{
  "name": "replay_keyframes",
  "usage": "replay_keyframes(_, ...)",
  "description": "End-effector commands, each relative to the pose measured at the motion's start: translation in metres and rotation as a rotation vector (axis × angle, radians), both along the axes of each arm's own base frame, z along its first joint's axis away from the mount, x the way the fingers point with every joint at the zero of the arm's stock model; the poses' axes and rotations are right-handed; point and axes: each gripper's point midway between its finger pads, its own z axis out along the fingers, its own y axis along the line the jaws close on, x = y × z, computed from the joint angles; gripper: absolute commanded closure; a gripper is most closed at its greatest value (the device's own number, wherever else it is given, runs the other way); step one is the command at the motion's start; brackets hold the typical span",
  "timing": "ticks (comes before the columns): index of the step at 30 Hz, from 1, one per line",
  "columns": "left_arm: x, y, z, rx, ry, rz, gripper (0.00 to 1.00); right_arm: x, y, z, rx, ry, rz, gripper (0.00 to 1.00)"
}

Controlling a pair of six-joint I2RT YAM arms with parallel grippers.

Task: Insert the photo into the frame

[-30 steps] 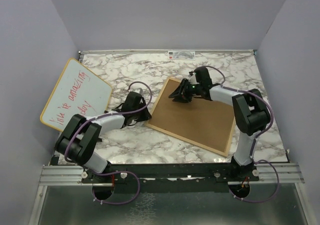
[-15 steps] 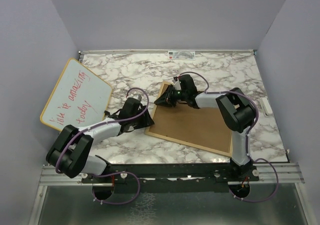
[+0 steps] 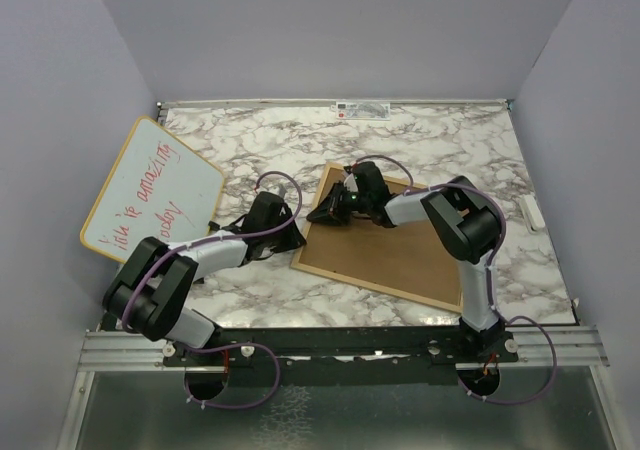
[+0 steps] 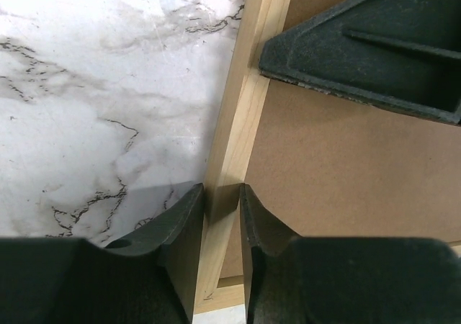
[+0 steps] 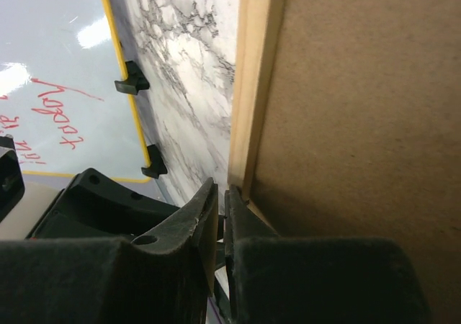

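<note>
The left gripper (image 4: 223, 194) is clamped narrowly across the left rail of the large rectangular picture frame (image 4: 245, 108) of thin light wood, one finger outside it and one over the brown fibreboard backing sheet (image 4: 346, 180). The right gripper (image 5: 220, 198) sits about midway along that rail, jaws drawn to a thin slit; whether they nip anything I cannot tell. The picture frame lies flat, back up, on the white-and-grey marbled table (image 3: 420, 135), apart from the round-cornered, yellow-rimmed whiteboard (image 3: 150, 185) at left.

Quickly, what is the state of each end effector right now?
Left end effector: closed on the frame rail.
Right end effector: almost closed at the frame edge; grip cannot be told.
</note>
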Motion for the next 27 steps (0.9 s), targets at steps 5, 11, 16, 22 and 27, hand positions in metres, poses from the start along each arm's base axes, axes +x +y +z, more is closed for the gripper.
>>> replay_keyframes(5, -0.057, 0.056, -0.070, 0.283, 0.254, 0.020, 0.77, -0.004, -0.008, -0.027, -0.062, -0.001, -0.030, 0.88)
replay_keyframes(11, -0.060, 0.058, -0.072, 0.288, 0.264, 0.020, 0.78, -0.006, -0.009, -0.033, -0.072, 0.005, -0.024, 0.89)
replay_keyframes(16, -0.059, 0.063, -0.074, 0.319, 0.266, 0.032, 0.78, -0.013, -0.016, -0.038, -0.092, 0.015, -0.032, 0.90)
replay_keyframes(22, -0.061, 0.066, -0.078, 0.338, 0.280, 0.036, 0.79, -0.014, -0.019, -0.042, -0.108, 0.018, -0.041, 0.90)
replay_keyframes(27, -0.062, 0.068, -0.079, 0.347, 0.286, 0.036, 0.79, -0.015, -0.023, -0.047, -0.130, 0.022, -0.059, 0.91)
